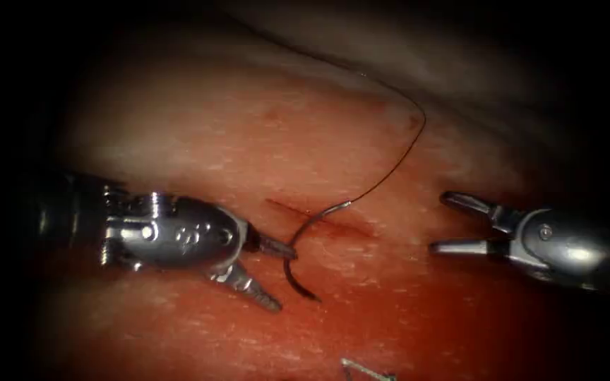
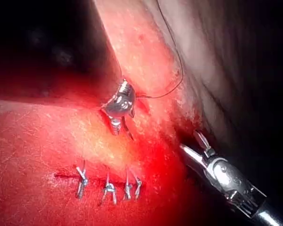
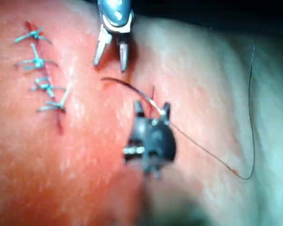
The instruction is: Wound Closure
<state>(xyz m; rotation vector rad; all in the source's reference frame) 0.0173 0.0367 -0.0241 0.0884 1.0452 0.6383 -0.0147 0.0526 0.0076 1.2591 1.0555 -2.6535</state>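
Lying across the short dark cut in the reddish, wet-looking pork tissue is the curved steel needle, its swaged end toward the right of the cut and its point down on the left. The left arm's silver needle driver has its jaws spread wide (one jaw tip just touches the needle's mid-curve, pinching nothing). Fine dark thread runs from the needle's tail up and over the tissue in a loop. Well to the right of the cut, the right arm's metal needle driver hangs with jaws parted, empty. Whether the needle pierces the tissue I cannot tell. A separate stitched cut with knotted pale sutures shows in the wrist views.
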